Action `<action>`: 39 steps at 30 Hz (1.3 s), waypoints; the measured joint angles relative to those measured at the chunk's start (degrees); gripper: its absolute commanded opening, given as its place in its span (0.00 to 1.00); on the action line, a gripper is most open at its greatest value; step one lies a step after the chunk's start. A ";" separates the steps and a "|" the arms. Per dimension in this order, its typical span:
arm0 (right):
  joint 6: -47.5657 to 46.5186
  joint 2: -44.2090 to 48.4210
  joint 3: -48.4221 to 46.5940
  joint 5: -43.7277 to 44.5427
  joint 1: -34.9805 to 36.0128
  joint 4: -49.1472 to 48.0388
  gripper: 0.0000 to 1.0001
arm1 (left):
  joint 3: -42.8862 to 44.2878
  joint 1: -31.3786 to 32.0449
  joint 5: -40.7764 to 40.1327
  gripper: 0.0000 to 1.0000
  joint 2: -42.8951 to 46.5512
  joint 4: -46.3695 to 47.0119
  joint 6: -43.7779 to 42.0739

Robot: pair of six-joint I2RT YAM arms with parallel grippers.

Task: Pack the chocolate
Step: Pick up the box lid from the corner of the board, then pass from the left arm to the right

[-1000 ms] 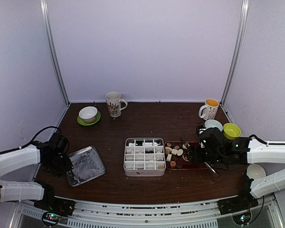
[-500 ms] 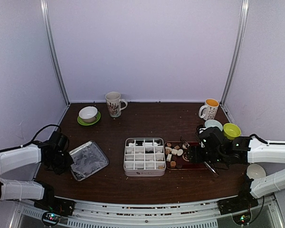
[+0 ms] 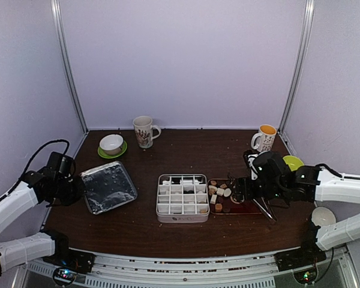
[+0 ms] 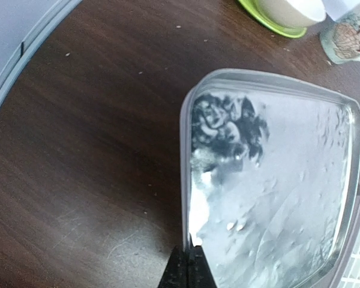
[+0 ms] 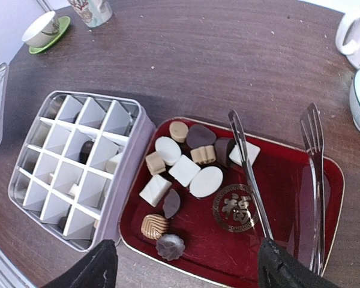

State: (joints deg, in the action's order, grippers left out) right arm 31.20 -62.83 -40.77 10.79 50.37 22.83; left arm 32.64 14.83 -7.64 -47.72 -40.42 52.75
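**Left end effector** (image 3: 77, 191): fully closed on the near edge of the metal lid (image 3: 108, 187). In the left wrist view the fingertips (image 4: 189, 267) pinch the rim of the lid (image 4: 270, 186) between them. The lid is held up off the table at 9 o'clock from the divided box (image 3: 182, 197), apart from it, with its shiny inner face up.

**Right end effector** (image 3: 243, 191): jaws set wide and holding nothing. It hangs over the red tray (image 3: 250, 210). In the right wrist view the two fingers frame the near edge of the tray (image 5: 288, 180).

**Chocolate** (image 3: 221, 193): most pieces lie loose on the left half of the red tray, in white, tan and dark brown (image 5: 186, 171). A few pieces sit in cells of the divided box (image 5: 78, 162); most cells are unfilled. The tray sits at 3 o'clock from the box, its edge just beside the box wall.

**Other items:** metal tongs (image 5: 247, 171) lie on the right half of the tray. On the surface (image 3: 186, 150), a patterned mug (image 3: 144, 131) stands at 11 o'clock from the box.
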 measured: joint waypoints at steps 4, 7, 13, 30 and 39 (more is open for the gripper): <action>-2.89 2.14 -1.99 -1.16 0.00 -0.83 0.82 | 0.85 0.00 5.53 0.00 1.44 2.27 -3.80; -5.11 5.07 -3.41 -1.25 0.00 -2.05 0.83 | 0.85 0.00 10.93 0.00 3.04 5.73 -5.90; -9.20 6.86 -7.08 -2.25 0.00 -4.28 0.83 | 0.85 0.00 20.46 0.00 3.37 13.79 -8.48; -33.64 10.12 -8.87 -10.58 1.25 -7.32 1.00 | 16.87 7.54 34.82 0.00 -13.70 15.89 -13.35; -61.31 11.93 -6.82 -10.99 10.19 -13.25 0.99 | 24.35 9.99 39.08 0.00 -23.47 8.22 -16.06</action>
State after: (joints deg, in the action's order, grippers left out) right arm -30.11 -50.89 -47.59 -0.21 60.55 9.58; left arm 56.99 24.82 31.44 -71.20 -32.21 36.69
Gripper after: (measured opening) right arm 0.978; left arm 0.013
